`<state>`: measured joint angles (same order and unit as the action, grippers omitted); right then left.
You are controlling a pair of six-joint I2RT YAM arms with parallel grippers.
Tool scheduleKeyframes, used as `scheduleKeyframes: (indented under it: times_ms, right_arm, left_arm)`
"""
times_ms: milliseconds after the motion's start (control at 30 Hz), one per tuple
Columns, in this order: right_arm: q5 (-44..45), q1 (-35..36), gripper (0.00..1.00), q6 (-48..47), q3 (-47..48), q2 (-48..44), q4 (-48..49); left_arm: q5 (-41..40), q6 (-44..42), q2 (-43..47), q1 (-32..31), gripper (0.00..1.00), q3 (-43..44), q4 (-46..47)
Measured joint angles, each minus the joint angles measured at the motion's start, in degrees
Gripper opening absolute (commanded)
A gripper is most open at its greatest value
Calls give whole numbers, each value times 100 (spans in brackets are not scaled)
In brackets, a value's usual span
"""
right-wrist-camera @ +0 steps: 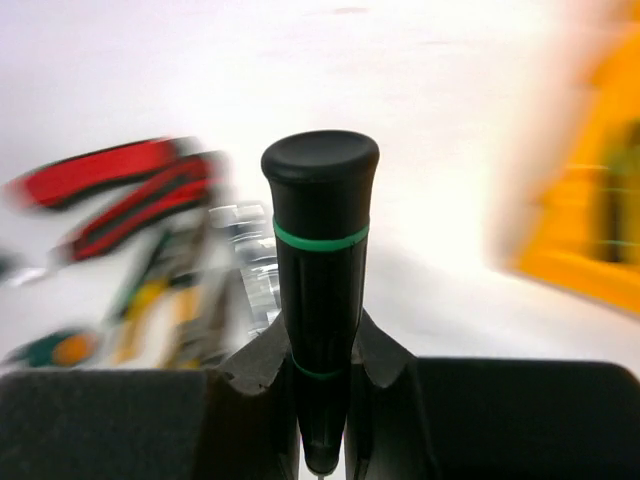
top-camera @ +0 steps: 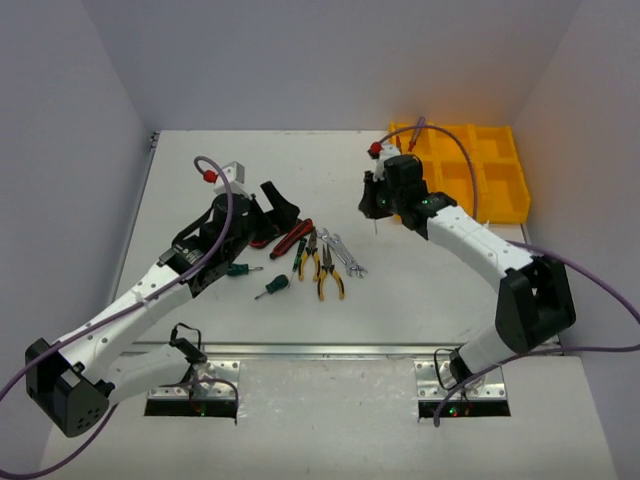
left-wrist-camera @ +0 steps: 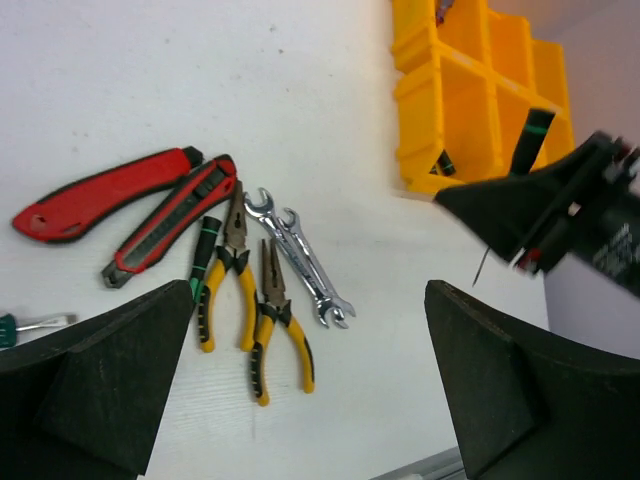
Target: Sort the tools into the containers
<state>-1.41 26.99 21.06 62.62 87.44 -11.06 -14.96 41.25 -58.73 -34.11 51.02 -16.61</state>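
Here the right pincer (right-wrist-camera: 320, 378) holds the black-green screwdriver (right-wrist-camera: 320, 230) near-upright, handle up, tip down.

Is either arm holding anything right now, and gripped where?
Right gripper clamps the black-green screwdriver low on its handle, near the shaft end. Left gripper is open and empty.

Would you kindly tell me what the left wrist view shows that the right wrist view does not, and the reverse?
Left wrist only: the left hand, open, and the right hand seen from outside, the screwdriver sticking out above and below it. Right wrist only: how that hand clamps the screwdriver low on its black handle. Both: the red cutters, pliers, wrenches and yellow tray, sharp in the first, blurred in the second.
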Motion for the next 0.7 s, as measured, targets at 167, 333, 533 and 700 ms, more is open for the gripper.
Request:
scheduleKeyframes:
  times_ms: [167,333,533,700]
  right_arm:
    - [1581,-1028,1,-1254,1032,1249,-513]
    - [2181,-1478,4,-2180,2359,2552,-927]
    - [2245,-1687,12,-2817,3121,3135,-1189]
    - [2198,-1714,26,-3056,3252,3275,-1300]
  left_arm:
    - [-275,-391,110,-2,100,-6,-516]
    - [-309,-632,9,-2,100,-185,-774]
    - [-282,-829,-129,-2,100,-364,-899]
    - [-241,-955,-207,-2,100,-408,-917]
